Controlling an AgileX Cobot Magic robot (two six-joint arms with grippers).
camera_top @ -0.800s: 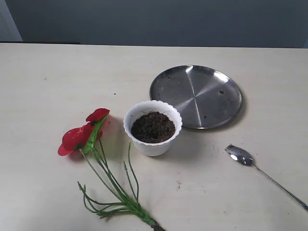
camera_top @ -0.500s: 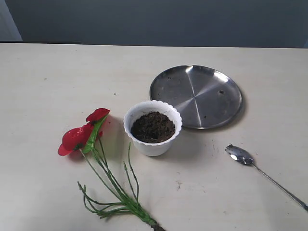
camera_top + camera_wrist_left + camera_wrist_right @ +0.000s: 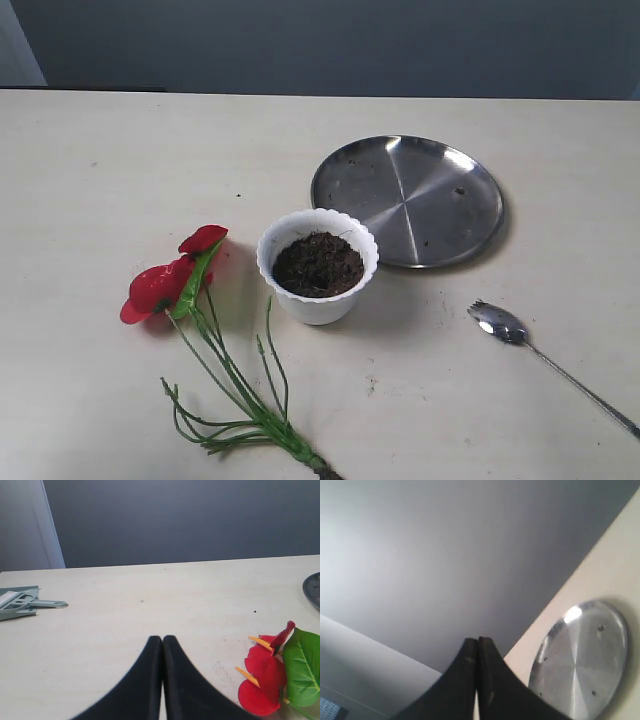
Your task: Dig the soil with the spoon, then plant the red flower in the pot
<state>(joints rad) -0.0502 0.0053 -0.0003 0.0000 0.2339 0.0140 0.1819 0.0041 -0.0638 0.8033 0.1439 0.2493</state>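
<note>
On my left, the red flower (image 3: pixel 165 285) lies flat on the table (image 3: pixel 100 170), just beside the pot (image 3: pixel 318 266) holding the soil (image 3: pixel 318 264). Behind sits a steel plate (image 3: pixel 408 200); the spoon (image 3: pixel 545 360) lies right. I see both the left gripper (image 3: pixel 162 641) and the right gripper (image 3: pixel 477 642) pinched closed, empty.

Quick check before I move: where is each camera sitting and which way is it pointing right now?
Exterior: raised, looking down over the table at pot, flower, spoon, plate; no arm shows.
Left wrist: low above the table, looking along it past the shut left hand toward the flower.
Right wrist: tilted, mostly grey wall; shut right hand and the plate show.
Shared: plate in all three; flower in exterior and left wrist.
</note>
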